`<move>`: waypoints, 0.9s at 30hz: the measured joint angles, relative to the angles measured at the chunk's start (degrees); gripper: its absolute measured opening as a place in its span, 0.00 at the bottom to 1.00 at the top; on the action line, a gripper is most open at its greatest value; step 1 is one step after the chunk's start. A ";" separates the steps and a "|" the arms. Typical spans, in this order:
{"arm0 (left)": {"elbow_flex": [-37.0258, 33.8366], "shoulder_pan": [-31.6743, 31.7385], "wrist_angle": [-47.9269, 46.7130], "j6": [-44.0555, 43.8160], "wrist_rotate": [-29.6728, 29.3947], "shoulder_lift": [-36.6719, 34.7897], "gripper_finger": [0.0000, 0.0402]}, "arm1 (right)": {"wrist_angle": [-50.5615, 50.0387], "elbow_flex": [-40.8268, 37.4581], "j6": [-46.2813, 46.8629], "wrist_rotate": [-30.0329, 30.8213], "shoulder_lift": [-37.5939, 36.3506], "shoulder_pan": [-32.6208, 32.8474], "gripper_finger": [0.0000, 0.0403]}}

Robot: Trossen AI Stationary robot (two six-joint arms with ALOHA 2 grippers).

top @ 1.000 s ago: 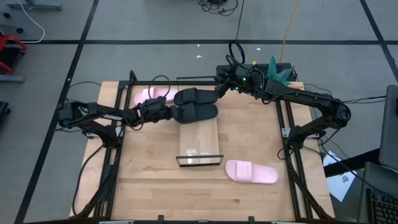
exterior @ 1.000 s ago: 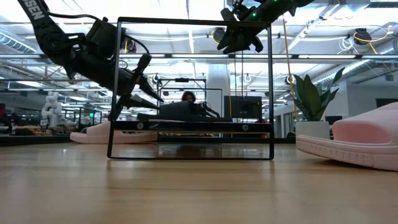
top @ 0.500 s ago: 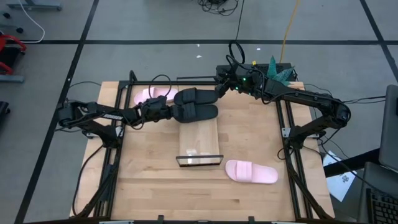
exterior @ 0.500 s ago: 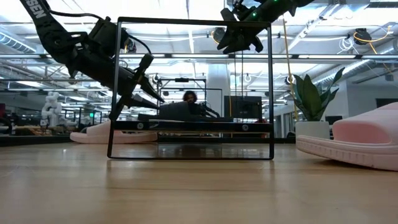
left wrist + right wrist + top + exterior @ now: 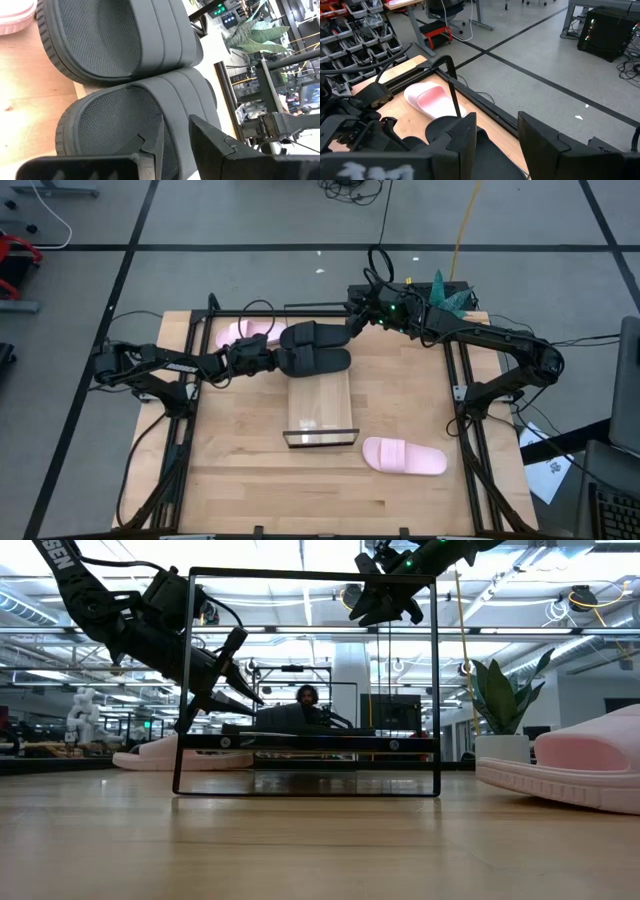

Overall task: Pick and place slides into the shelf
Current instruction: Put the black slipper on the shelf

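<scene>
Two black slides lie side by side at the far end of the light-wood shelf (image 5: 320, 405), soles down: the nearer one (image 5: 318, 362) and the farther one (image 5: 312, 335). My left gripper (image 5: 277, 360) is open, with its fingers over the heel end of the nearer black slide (image 5: 120, 125). My right gripper (image 5: 351, 325) is open and hovers above the toe end of the farther black slide (image 5: 445, 130). One pink slide (image 5: 243, 332) lies at the far left. The other pink slide (image 5: 403, 456) lies near the shelf's dark lip (image 5: 320, 437). My left gripper comes slanting down from the table's left, its open fingers (image 5: 150, 145) standing over the heel part of the nearer black slide's footbed (image 5: 115, 120). I cannot tell whether they touch it. The slide lies flat on the shelf.
A black metal frame (image 5: 188, 680) stands at the near end of the shelf in the low view. Dark rails (image 5: 190, 395) run along both sides of the table. A green plant (image 5: 447, 295) sits at the far right corner. Bare wood (image 5: 250, 470) lies near the front edge.
</scene>
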 joint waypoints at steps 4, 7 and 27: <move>0.00 0.00 0.02 -0.27 -0.01 0.02 0.22 | 0.42 0.00 0.00 0.00 0.00 0.00 0.33; 0.07 0.00 -0.02 -0.26 -0.06 0.02 0.22 | 0.42 0.00 0.00 0.00 0.00 0.00 0.33; 2.14 -1.09 -3.67 0.08 -0.63 1.73 0.22 | 0.39 0.00 0.00 0.00 0.00 0.00 0.33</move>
